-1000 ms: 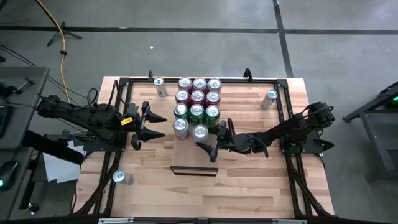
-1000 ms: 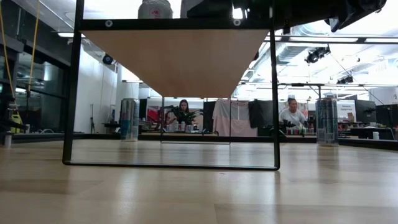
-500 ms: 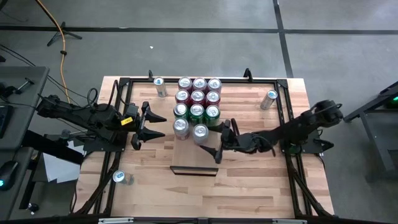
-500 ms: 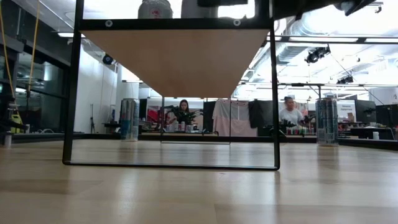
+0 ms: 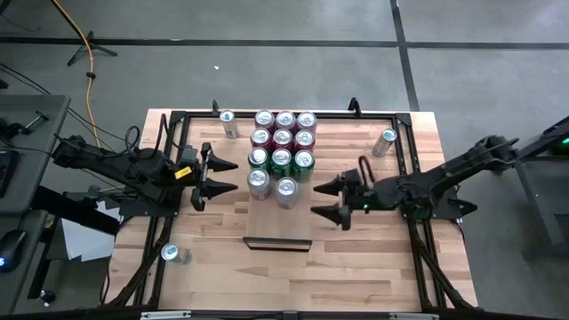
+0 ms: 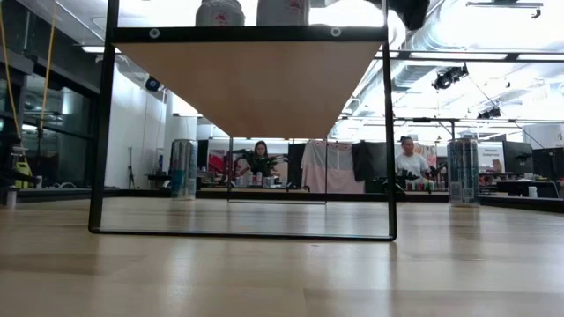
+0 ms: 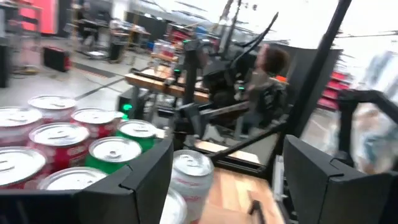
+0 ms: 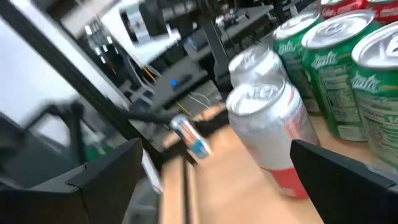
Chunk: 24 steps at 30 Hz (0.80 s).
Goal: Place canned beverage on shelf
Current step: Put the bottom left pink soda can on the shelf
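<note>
Butcher-block worktop (image 5: pixel 373 267) carried the pale wooden shelf (image 5: pixel 277 222), where a light, slick, dentable silver can (image 5: pixel 286 191) stood, best gripped mid-body; right pincer (image 5: pixel 329 199) gaped empty nearby, left pincer (image 5: pixel 217 177) apart.

red cans (image 5: pixel 284 128) | green cans (image 5: pixel 281 160) | silver cans (image 5: pixel 272 184), apparently red-banded

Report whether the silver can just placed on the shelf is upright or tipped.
Upright. The silver can shows its round top from above on the shelf; the open right gripper sits beside it, apart.
</note>
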Available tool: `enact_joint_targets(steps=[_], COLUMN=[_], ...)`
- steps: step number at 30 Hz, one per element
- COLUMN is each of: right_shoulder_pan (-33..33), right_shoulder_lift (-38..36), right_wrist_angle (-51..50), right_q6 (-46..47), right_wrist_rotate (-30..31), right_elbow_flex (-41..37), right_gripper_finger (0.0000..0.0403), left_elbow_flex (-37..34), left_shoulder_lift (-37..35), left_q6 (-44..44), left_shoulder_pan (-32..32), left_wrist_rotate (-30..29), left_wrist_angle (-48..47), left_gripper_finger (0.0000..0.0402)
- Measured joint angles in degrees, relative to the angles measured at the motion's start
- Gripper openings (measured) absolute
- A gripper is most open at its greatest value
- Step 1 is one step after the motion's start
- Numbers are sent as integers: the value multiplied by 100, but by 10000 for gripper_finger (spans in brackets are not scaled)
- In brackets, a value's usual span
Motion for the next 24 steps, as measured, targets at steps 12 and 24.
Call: enact_joint_targets(steps=[12,24], right_shoulder_pan=[41,-21], right_shoulder_lift=[151,1788], right_wrist_angle=[-225,-3472], right_q6=[543,1416], right_wrist_rotate=[62,90], right_elbow_flex=[352,2121], right_gripper_finger=[337,30], left_elbow_flex=[0,0], left_shoulder_lift=[38,25], left_q6=[-142,-263], left_shoulder_pan=[2,2], left_wrist_rotate=[-753,-466], left_wrist_angle=[-277,-909], left_gripper_finger=[230,230])
